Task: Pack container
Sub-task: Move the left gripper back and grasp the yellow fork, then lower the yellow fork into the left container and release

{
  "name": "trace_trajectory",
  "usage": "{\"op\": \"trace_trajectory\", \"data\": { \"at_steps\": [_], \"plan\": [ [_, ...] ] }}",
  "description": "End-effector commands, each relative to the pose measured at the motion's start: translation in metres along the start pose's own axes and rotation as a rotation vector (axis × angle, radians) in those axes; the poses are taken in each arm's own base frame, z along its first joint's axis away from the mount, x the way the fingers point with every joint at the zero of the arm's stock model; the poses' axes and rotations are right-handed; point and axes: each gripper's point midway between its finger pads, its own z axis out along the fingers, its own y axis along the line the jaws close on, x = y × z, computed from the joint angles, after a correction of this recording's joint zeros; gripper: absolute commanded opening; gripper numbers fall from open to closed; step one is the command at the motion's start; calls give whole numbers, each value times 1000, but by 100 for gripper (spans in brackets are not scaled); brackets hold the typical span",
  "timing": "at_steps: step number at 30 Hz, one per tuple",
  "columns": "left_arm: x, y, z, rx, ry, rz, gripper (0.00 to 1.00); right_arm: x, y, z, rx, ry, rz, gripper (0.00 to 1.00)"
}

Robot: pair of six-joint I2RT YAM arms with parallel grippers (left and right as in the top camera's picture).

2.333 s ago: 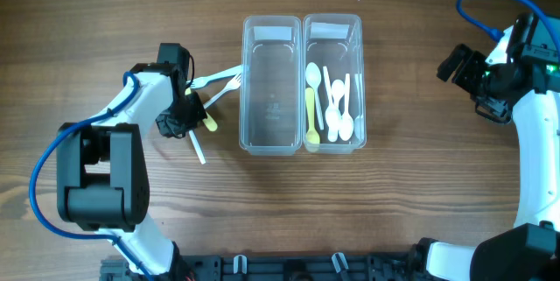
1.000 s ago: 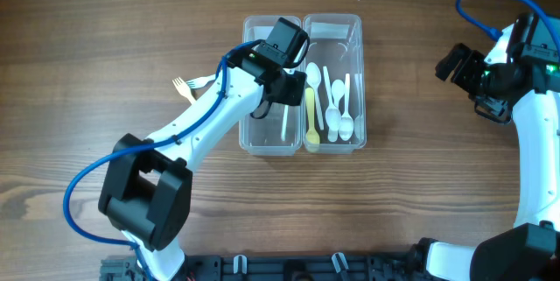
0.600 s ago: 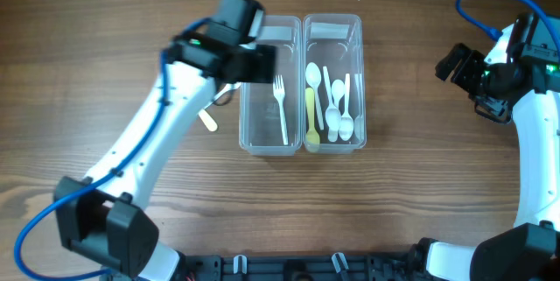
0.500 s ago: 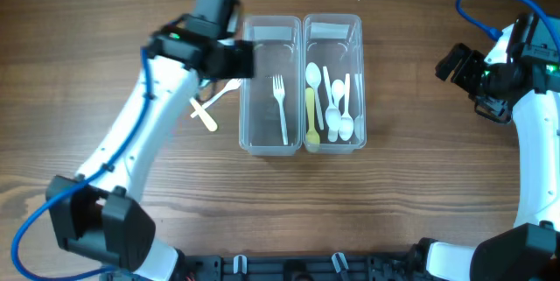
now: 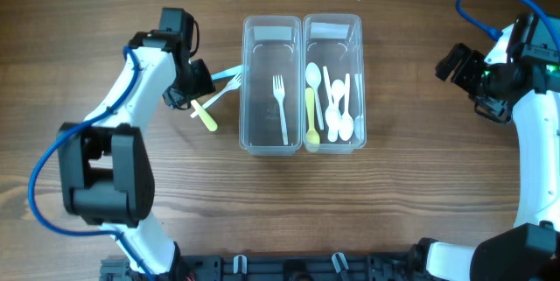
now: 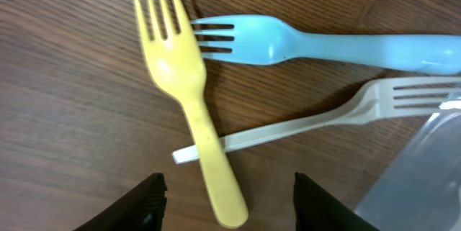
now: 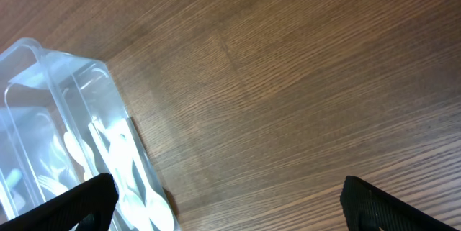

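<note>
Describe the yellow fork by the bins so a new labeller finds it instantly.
Start at the pair of clear containers mid-table; three forks lie in a cluster just left of them. The yellow fork is the one nearest the robot. It lies across the white fork's handle, its tines beside the blue fork's.

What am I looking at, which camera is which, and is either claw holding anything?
Two robot arms work at a wooden table. The wide picture looks straight down; the other two come from a camera on each wrist. Two clear bins sit mid-table: the left bin holds one white fork, the right bin spoons. Beside them lie a yellow fork, a blue fork and a pale fork. The left gripper hovers open over the yellow fork; the right gripper is open and empty.
</note>
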Motion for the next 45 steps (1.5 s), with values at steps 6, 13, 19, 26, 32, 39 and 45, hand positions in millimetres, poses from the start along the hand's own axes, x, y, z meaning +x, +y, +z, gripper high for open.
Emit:
{"op": "trace_trajectory", "data": {
  "at_steps": [6,13,19,26,32,39,45],
  "plan": [
    [15,9,36,-24,68,-75,56,4,1,3,-9,22,6,100],
    [16,25,45,-74,52,-81,56,4,1,3,-8,26,7,100],
    [13,40,50,-140,16,-83,54,8,0,3,-3,41,9,100],
    [11,40,51,-139,6,-84,24,11,-1,3,0,51,11,100],
    [15,22,48,-36,48,107,4,11,-1,3,1,53,6,100],
    [8,-15,-30,166,8,178,4,11,-1,3,0,54,-11,100],
    [18,-70,-142,461,-180,284,4,11,-1,3,0,53,-11,100]
  ]
}}
